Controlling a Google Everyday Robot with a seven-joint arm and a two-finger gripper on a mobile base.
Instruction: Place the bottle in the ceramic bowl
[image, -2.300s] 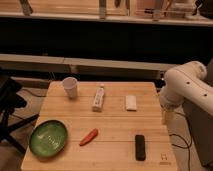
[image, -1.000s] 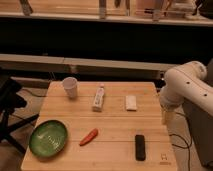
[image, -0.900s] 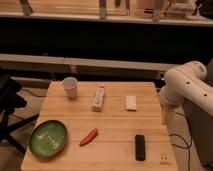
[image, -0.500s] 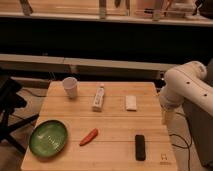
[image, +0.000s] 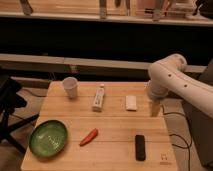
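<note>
1. Bottle (image: 99, 97) lies flat on the bench (image: 115, 127), toward the back and middle, cap end pointing away from the camera. Nothing grips it.
2. A white paper cup (image: 70, 87) stands near it on the view's left and a small white block (image: 131, 102) lies on its right. Both are apart from the bottle.
3. Ceramic bowl (image: 48, 138) sits upright at the front-left corner of the bench with nothing in it. It is well apart from the bottle, diagonally forward and left.
4. Claw (image: 155, 111) hangs under the white arm (image: 170, 80) at the right edge of the bench. It points down, high, just beside the white block and well apart from the bottle. Open or closed: cannot tell. No object is seen in it.
5. Step in hand, judged: the very start. The reach toward the bottle is not yet made, so the grasp, carry and drop all remain.
6. Next move calls for:
   - travel left in view, past the white block, to above the bottle's middle;
   - a grip across its narrow width, since its long axis runs front to back;
   - a straight descent, clear of the cup.
7. Watch-outs, judged:
   - the slim round body may roll if nudged off-centre;
   - the red pepper-like item (image: 89, 136) lies near the line from the bottle to the bowl, so carry high;
   - the black remote-like block (image: 140, 147) at front right is off that path.
</note>
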